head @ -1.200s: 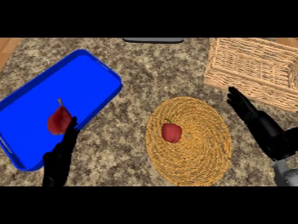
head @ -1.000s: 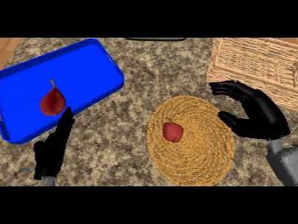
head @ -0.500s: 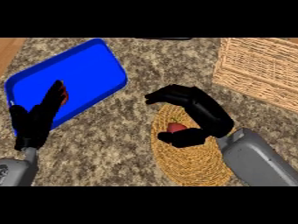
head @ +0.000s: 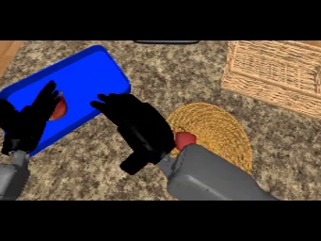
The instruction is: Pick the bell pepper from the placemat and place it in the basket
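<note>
The red bell pepper point(head: 185, 139) lies on the round woven placemat point(head: 222, 129), most of it showing beside my right wrist. My right hand point(head: 140, 131) hangs over the placemat's left edge with fingers stretched toward the blue tray; it is open and not curled round the pepper. The grey right forearm covers the placemat's lower left. The wicker basket point(head: 281, 75) stands at the upper right, apart from both hands. My left hand point(head: 25, 121) rests open, fingers up, over the tray's lower left.
A blue tray point(head: 79, 82) lies tilted at the left on the speckled counter, with a red item point(head: 59, 108) on it half hidden behind my left hand. A wooden strip runs along the far left edge. A dark object sits at the top centre.
My right hand has swept left across the placemat, past the pepper, so the pepper now shows by the wrist. The left hand rose slightly over the tray.
</note>
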`<state>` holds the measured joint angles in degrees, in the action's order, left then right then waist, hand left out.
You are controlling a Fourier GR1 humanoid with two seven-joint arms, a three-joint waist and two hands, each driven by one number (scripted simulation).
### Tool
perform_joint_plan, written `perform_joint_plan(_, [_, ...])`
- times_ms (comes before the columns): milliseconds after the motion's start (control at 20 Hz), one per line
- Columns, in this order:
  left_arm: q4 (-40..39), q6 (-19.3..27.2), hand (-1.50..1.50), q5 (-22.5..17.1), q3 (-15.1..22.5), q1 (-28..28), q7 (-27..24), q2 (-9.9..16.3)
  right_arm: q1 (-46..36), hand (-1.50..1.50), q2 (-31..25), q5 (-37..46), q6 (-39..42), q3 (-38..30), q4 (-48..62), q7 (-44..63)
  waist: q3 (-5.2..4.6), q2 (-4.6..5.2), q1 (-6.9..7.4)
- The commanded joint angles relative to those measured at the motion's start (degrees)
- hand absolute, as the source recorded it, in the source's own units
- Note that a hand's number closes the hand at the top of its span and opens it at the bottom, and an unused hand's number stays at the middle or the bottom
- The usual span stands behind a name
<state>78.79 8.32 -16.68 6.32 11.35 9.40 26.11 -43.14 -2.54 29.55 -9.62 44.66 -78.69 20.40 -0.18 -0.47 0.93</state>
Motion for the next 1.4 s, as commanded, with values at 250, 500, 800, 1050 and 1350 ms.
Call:
perform_joint_plan(250, [-1.3, 0.1, 0.00, -0.1, -1.3, -0.4, 0.4, 0.3, -21.5, -1.50, -1.2, 10.0, 21.8, -3.8, 3.6, 32.8, -0.06, -0.78, -1.69])
perform_joint_plan(500, [-1.6, -3.2, 0.00, -2.0, -3.4, -0.8, -0.4, 1.8, -27.8, -1.50, -0.5, -0.4, 39.6, -12.5, 2.0, 40.4, 0.09, -0.12, -1.19])
perform_joint_plan(800, [-2.6, 0.0, 0.00, 0.4, -2.3, 1.1, 0.1, -0.9, -26.4, -1.50, 1.2, -10.9, 49.0, -17.7, -2.6, 48.2, 0.15, -0.21, -2.38])
perform_joint_plan(1050, [-1.2, 0.0, 0.00, 1.0, -2.2, 0.3, 0.2, -1.4, -17.9, -1.50, -4.2, -16.6, 50.2, -20.3, -13.6, 48.3, 0.23, -0.24, -2.77])
perform_joint_plan(1350, [-1.8, -3.8, 0.00, 0.3, -4.4, 0.1, 0.2, 0.5, -5.9, -1.50, -7.3, -12.1, 43.9, -18.4, -27.2, 45.1, 0.19, 0.21, -1.82])
